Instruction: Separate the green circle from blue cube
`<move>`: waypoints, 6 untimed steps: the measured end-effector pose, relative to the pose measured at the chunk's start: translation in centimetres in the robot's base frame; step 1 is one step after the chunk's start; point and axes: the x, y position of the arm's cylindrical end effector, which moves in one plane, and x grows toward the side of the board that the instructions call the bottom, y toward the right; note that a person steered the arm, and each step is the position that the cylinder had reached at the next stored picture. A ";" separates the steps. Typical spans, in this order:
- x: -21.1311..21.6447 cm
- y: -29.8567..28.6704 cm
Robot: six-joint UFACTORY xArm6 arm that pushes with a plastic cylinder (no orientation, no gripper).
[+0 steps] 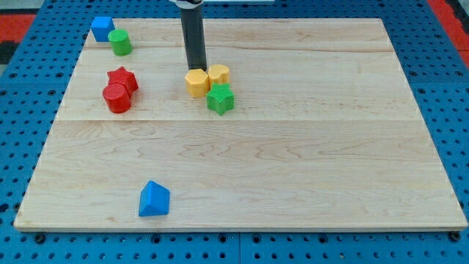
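The green circle (121,42) sits near the board's top left corner. The blue cube (102,28) is just up and left of it, and the two look to be touching. My tip (196,68) is at the board's upper middle, well to the right of both. It stands just behind the yellow hexagon (196,83).
A yellow block (218,74) and a green star (220,98) cluster with the yellow hexagon by my tip. A red star (123,78) and a red circle (117,97) sit at the left. A blue block (154,199) lies near the view's bottom left. The wooden board (293,161) rests on a blue pegboard.
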 end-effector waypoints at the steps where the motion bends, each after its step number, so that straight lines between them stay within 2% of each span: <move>1: -1.8 -3.1; 3: -2.5 -8.9; 5: -1.3 -18.0; 6: -3.7 -23.2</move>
